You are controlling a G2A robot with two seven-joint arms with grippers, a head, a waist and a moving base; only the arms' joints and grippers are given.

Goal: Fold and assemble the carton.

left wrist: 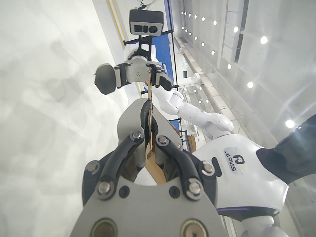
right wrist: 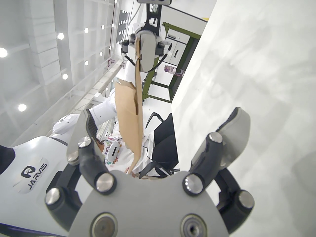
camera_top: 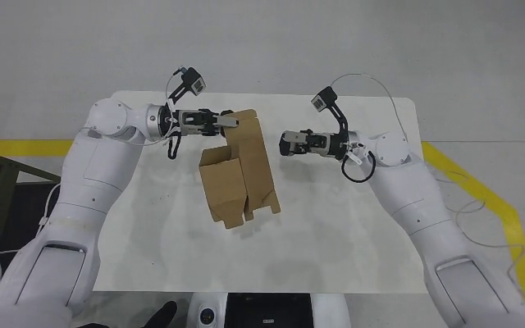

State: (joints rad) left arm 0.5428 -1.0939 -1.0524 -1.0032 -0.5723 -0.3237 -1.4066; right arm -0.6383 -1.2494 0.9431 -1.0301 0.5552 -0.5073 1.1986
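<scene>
A brown cardboard carton (camera_top: 242, 168), partly unfolded with loose flaps, hangs above the middle of the white table (camera_top: 344, 238). My left gripper (camera_top: 233, 121) is shut on the carton's far upper edge; in the left wrist view the cardboard edge (left wrist: 148, 114) sits pinched between the fingers. My right gripper (camera_top: 285, 143) stands open just to the right of the carton, not touching it. In the right wrist view the carton (right wrist: 130, 109) hangs edge-on between and beyond the spread fingers (right wrist: 85, 127), with the left gripper (right wrist: 145, 52) clamping its top.
The table's far edge (camera_top: 271, 93) lies close behind both grippers. A yellow floor line (camera_top: 33, 148) runs past the table on each side. A green-framed cabinet (right wrist: 172, 57) stands off the table in the right wrist view.
</scene>
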